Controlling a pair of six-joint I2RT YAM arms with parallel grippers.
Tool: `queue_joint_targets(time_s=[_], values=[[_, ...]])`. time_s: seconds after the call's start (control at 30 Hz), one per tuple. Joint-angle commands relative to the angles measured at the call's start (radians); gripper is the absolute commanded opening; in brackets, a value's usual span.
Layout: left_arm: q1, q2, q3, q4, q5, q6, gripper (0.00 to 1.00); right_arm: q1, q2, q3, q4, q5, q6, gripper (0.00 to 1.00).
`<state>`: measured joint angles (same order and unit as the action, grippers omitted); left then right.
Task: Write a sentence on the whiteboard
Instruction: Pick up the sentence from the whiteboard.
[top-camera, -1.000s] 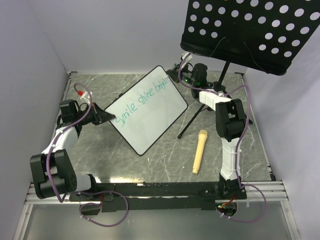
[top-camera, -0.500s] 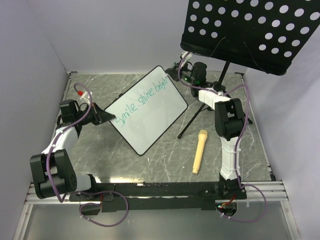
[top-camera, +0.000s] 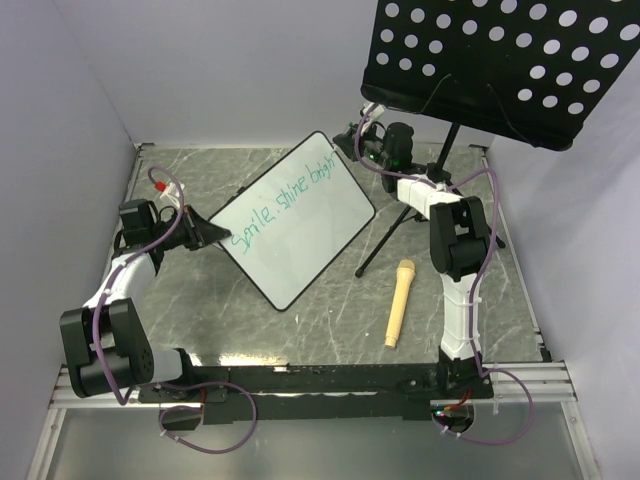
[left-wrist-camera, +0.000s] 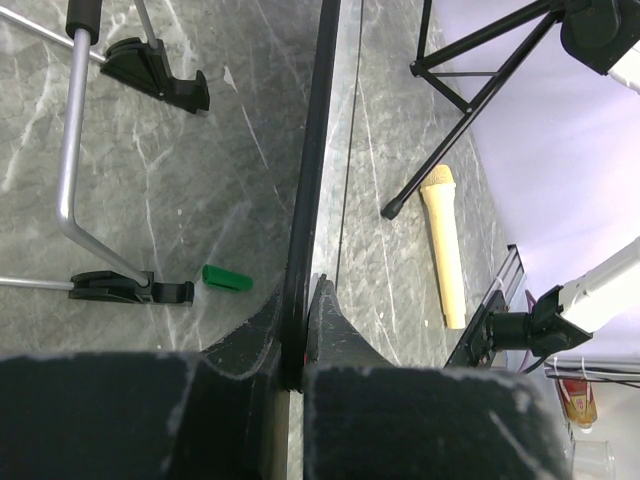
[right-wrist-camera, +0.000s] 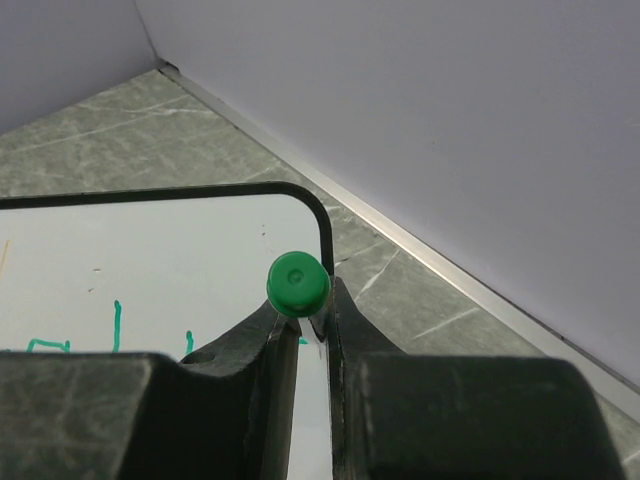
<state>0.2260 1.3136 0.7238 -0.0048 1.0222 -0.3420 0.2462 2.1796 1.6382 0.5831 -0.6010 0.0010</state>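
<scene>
My left gripper (left-wrist-camera: 303, 303) pinches the edge of the whiteboard (top-camera: 300, 245). My right gripper (right-wrist-camera: 305, 318) pinches a green pen (right-wrist-camera: 298, 283) over the corner where the sentence (top-camera: 287, 198) ends.

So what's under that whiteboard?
Under the whiteboard, the left wrist view shows a silver wire leg with black feet and a green cap on the table. From above, the board covers them.

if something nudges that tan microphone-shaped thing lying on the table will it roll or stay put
The tan microphone lies on its side on the table; round in section, it would probably roll. Its wider head suggests a curved path, not straight. It looks stiff, possibly wooden.
</scene>
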Motion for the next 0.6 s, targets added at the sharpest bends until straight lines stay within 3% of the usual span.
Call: queue_joint_targets(time_s=[0.0,0.17,0.57], values=[[-0.002,0.009,-0.007,0.022,-0.211,0.225,0.01,0.002,-0.006,0.006,0.053,-0.011,-0.013,0.00],[-0.002,0.009,-0.006,0.019,-0.209,0.228,0.01,0.002,-0.047,-0.060,0.145,-0.052,0.036,0.00],[-0.002,0.007,-0.007,0.022,-0.208,0.225,0.01,0.005,-0.040,-0.032,0.124,-0.052,0.044,0.00]])
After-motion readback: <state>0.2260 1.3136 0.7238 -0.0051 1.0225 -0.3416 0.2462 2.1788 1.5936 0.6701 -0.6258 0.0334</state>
